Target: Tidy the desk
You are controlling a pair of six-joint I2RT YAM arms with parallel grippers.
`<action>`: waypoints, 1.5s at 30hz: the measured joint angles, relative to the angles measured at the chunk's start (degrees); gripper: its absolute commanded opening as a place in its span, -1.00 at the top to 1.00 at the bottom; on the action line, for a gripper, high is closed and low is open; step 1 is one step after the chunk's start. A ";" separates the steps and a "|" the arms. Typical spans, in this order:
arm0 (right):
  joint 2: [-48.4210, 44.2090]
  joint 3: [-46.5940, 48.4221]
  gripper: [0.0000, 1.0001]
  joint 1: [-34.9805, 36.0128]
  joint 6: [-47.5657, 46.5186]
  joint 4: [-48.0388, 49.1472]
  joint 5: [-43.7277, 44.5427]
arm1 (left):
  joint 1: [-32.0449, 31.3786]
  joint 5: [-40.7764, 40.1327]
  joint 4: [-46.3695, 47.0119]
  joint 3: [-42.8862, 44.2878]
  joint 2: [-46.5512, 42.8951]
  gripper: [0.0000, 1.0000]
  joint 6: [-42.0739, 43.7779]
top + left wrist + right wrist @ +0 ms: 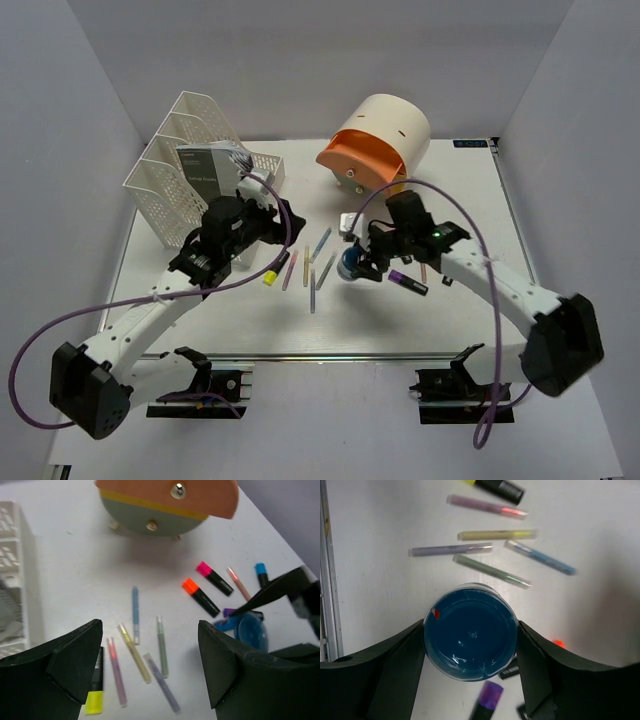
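The desk [400, 325] is a white tabletop strewn with pens. My right gripper [470, 645] is shut on a round blue cup [470, 637]; both fingers [400, 670] press its sides. From above, the cup [350, 262] is over mid-desk at the right gripper [358, 266]. It is lifted. My left gripper [150, 660] hangs open over several thin pastel pens [161, 647], holding nothing. A yellow highlighter [95, 690] lies partly under its left finger. In the top view the left gripper [272, 232] is left of the pens.
A cream drawer unit with an orange front [378, 145] stands at the back. A white mesh file rack [190, 165] holding a booklet is back left. Orange [200, 596] and pink [214, 578] highlighters lie near the cup, a purple one [490, 697] to the right of it. A metal rail [327, 580] edges the desk.
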 measured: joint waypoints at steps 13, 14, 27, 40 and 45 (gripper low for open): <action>-17.62 0.13 1.00 -5.90 4.59 0.61 -0.81 | 0.13 23.67 8.41 6.27 14.32 -0.83 -26.95; -17.94 0.13 1.00 -6.05 5.03 0.98 -0.81 | 0.13 25.11 10.34 6.88 15.17 -0.83 -29.59; -20.31 0.74 1.00 -6.49 9.18 4.44 -1.07 | 0.07 31.87 16.33 9.51 21.40 -0.91 -47.54; -18.45 2.40 1.00 -6.47 11.96 5.60 -4.02 | -0.59 33.92 9.86 14.16 22.03 -0.93 -44.85; -17.73 2.43 1.00 -6.47 12.52 5.81 -4.07 | -0.59 34.14 6.43 15.30 22.84 -0.93 -41.35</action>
